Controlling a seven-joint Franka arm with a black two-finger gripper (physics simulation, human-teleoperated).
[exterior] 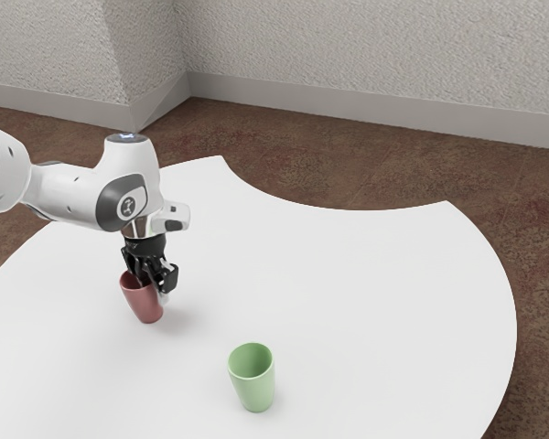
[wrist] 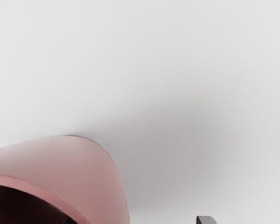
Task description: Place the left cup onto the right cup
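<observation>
A smooth, tapered red cup [exterior: 143,302] is standing, rim up, right under the black gripper [exterior: 155,280], whose grip I cannot tell, while the green cup [exterior: 252,377] is standing nearby on the table [exterior: 375,274].

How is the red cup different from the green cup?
The red cup is dark red; the green cup is pale green. The gripper sits right at the red cup's rim, while the green cup stands alone, away from the gripper. In the exterior view the red cup is further left and further back; the green cup is nearer the camera. Both are handle-less tumblers, mouths up.
</observation>
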